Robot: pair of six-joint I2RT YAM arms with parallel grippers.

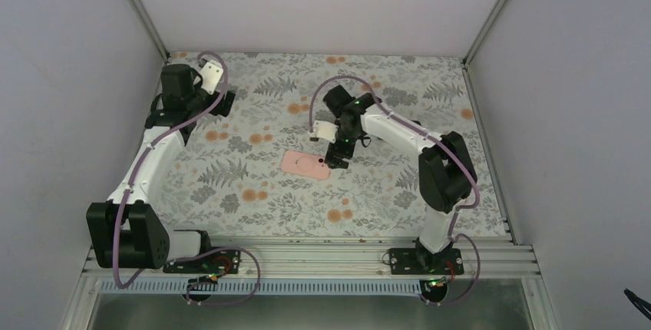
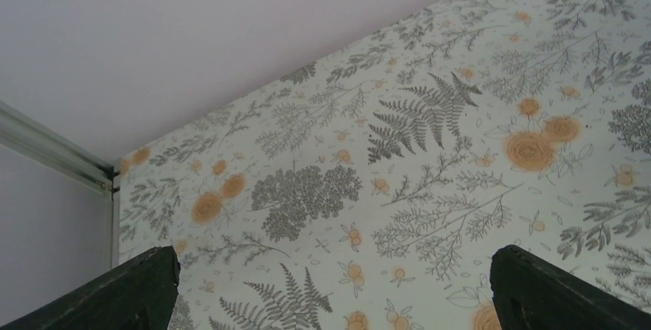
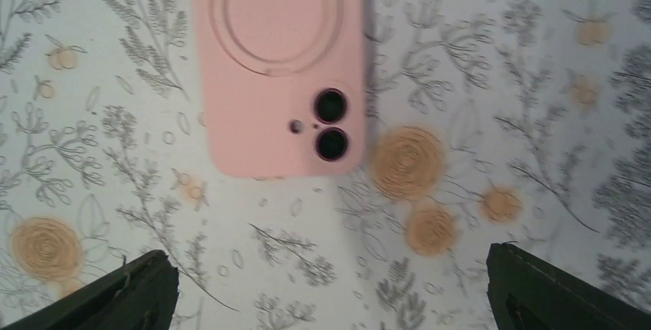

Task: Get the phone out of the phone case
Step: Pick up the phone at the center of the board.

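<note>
On the table (image 1: 253,207), mid-span, the phone case (image 1: 305,165) lies back-up with the phone (image 3: 331,105) seated inside. The right claw (image 1: 336,160) hovers over its camera end, spread wide, probably lining up a grip. Only the right wrist view resolves the 2 lenses (image 3: 332,143). Farther back-left, the left claw (image 1: 223,102) waits, spread, holding nothing.

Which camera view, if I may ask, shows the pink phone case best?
The right wrist view: the phone case lies close, back up, ring and two lenses clear. The top external view shows only a small pink slab by the right gripper; the left wrist view misses it.
</note>
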